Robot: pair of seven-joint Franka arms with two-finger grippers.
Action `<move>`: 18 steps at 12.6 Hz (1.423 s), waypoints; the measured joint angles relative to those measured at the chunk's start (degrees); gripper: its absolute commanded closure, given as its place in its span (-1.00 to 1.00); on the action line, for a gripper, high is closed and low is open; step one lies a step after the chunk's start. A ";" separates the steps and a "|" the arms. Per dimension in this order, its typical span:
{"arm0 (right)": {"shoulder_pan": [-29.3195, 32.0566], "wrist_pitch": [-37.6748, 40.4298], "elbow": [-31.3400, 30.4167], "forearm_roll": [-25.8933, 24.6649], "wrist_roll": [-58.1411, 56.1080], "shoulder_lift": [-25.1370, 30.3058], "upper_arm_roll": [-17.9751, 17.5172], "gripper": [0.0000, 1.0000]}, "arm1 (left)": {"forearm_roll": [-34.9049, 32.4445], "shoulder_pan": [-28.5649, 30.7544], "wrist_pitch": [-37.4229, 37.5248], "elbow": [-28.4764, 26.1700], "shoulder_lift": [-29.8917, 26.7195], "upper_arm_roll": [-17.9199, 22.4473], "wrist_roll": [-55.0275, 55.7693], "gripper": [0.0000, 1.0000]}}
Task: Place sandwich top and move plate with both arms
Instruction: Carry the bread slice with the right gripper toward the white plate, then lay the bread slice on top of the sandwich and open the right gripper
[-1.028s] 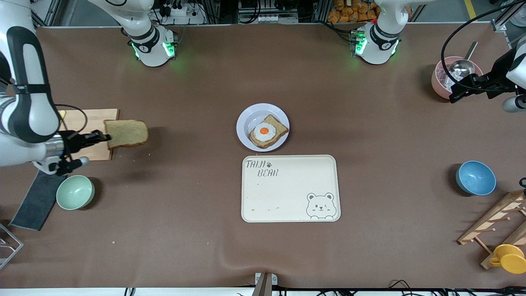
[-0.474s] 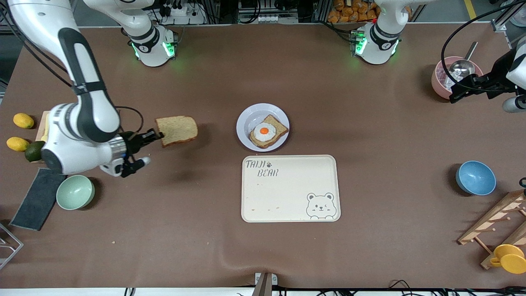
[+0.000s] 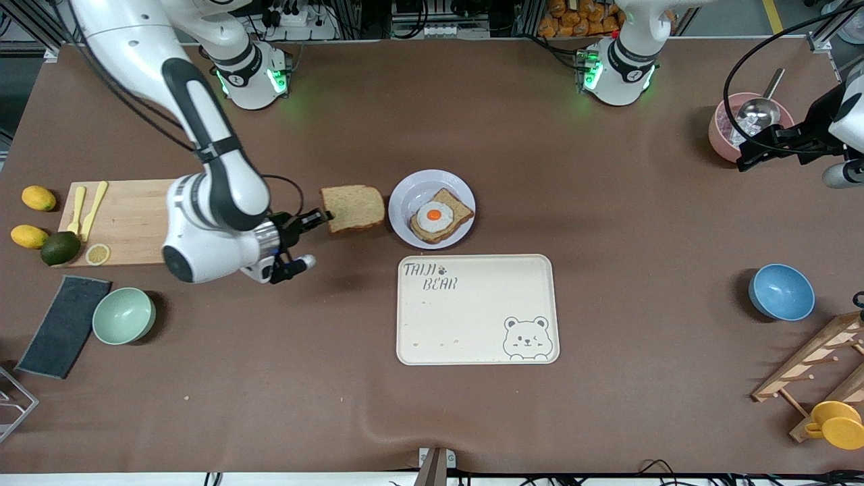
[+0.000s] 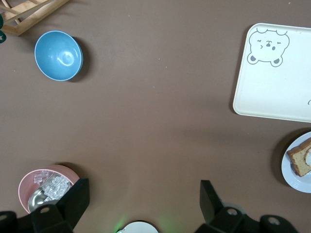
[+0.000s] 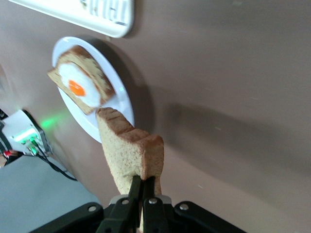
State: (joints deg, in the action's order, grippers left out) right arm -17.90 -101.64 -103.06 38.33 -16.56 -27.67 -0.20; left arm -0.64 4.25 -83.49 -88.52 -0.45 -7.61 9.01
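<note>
Sandwich top (image 3: 352, 208) clamped in right tool (image 3: 327, 217), beside plate (image 3: 408, 190).

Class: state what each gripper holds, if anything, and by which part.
The right gripper is shut on the sandwich top, pinching the edge turned away from the plate. The left gripper, open, holds nothing.

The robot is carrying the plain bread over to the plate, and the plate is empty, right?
Not quite. The right gripper does carry the sandwich top, but the plate isn't empty: a bread slice with a fried egg lies on it, as the front view shows.
</note>
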 measured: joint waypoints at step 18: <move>-17.90 -22.35 -2.25 7.88 10.84 -3.04 0.83 -1.00 | 0.00 0.25 -0.50 -0.64 0.50 0.02 0.00 -1.00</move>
State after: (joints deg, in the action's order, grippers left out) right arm -35.80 -123.98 -105.31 46.21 -5.72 -30.71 0.63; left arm -0.64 4.50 -84.00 -89.16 0.05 -7.59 9.01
